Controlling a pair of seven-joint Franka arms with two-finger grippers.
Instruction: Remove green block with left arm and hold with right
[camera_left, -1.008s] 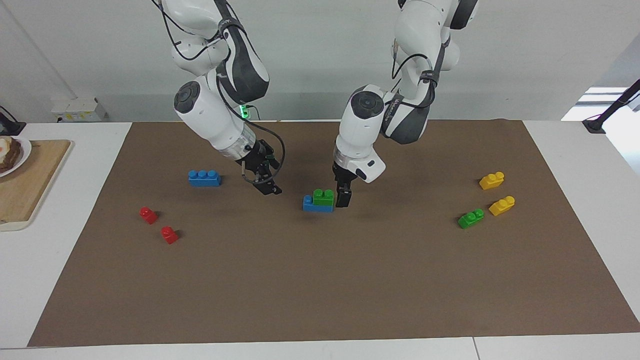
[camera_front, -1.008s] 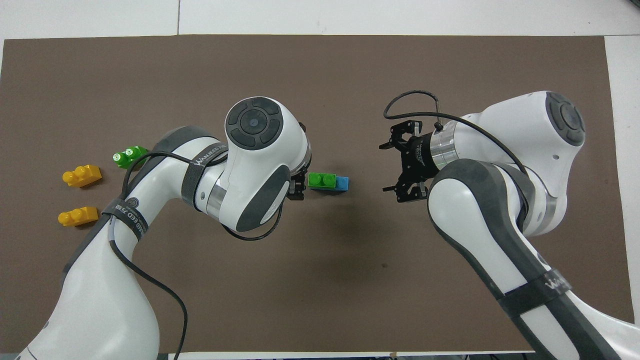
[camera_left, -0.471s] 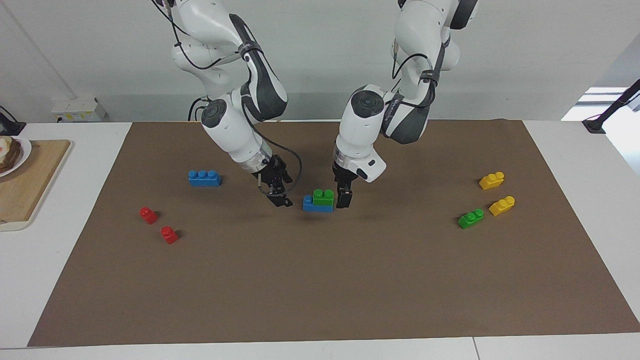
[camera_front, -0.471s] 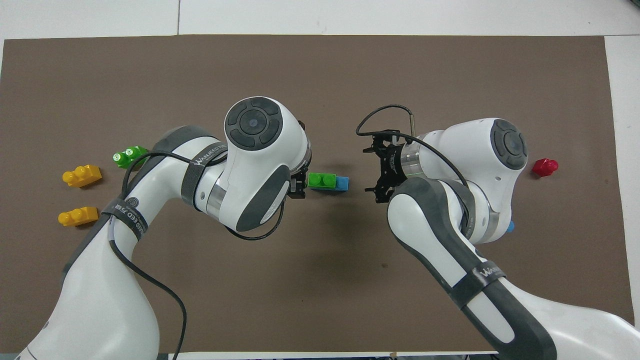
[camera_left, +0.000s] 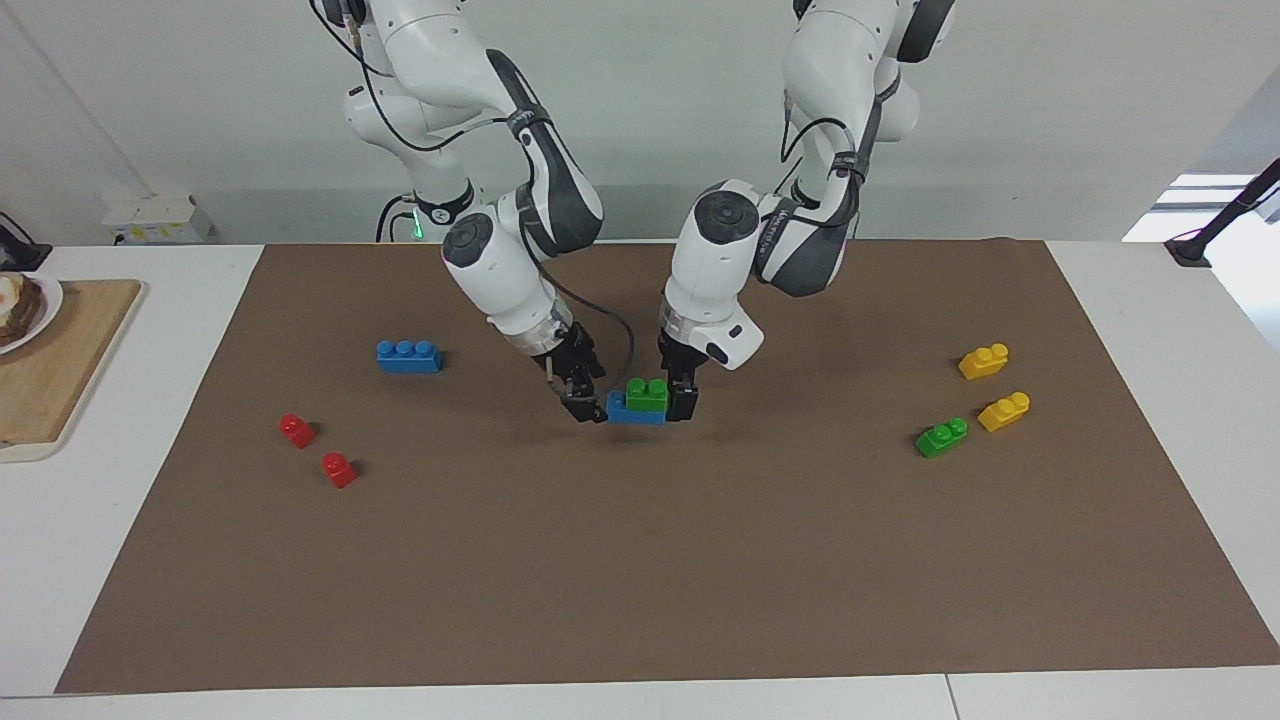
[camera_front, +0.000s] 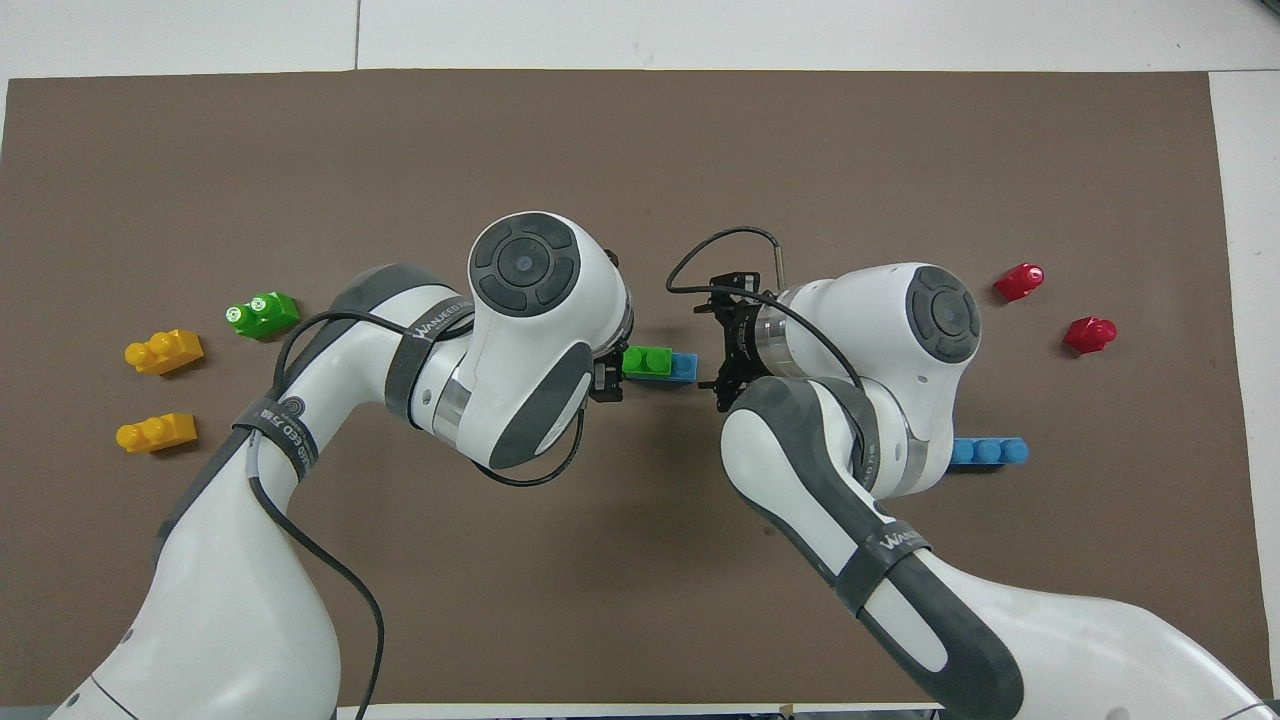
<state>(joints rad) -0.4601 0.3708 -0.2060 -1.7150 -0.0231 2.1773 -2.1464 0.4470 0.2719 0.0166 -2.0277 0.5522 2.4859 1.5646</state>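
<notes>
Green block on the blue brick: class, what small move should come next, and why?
Probably both grippers close. The open left gripper is at the green block, the open right gripper at the blue brick beneath; neither grips yet.

A white table (camera_left: 1150, 300) carries a brown mat (camera_left: 700, 560). A plain white wall (camera_left: 650, 120) fills the upper frame. Bright light falls at upper right.

red bricks (camera_left: 317, 449), yellow bricks (camera_left: 993, 386), possibly toast (camera_left: 17, 307)
</notes>
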